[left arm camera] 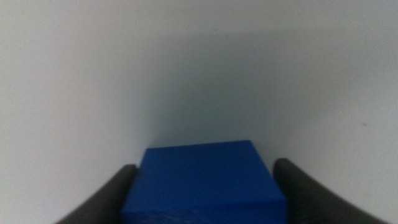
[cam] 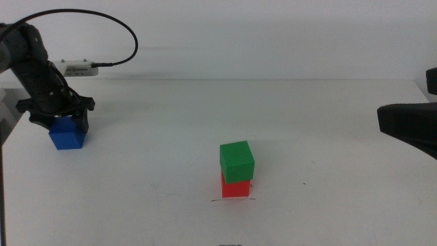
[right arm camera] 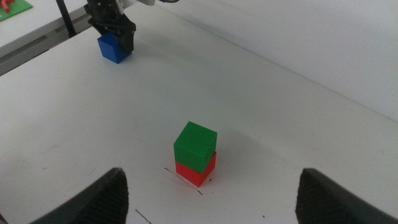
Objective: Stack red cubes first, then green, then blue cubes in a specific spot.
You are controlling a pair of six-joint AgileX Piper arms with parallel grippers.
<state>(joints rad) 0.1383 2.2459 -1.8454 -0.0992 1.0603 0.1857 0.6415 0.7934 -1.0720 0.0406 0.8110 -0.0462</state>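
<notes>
Your left gripper [cam: 66, 123] straddles the matte blue cube [cam: 67, 134] near the counter's [cam: 328, 205] far-left corner, jaws apart; right gripper [right arm camera: 211, 196] gapes wide.

One cube [cam: 237, 160] sits on another [cam: 235, 188] mid-table; a third cube [cam: 67, 134] lies far left, between the left tool's [cam: 61, 117] jaws.

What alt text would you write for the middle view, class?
A green cube sits on a red cube near the middle of a white table. At far left, the left end effector straddles a blue cube; the right end effector waits at right.
</notes>
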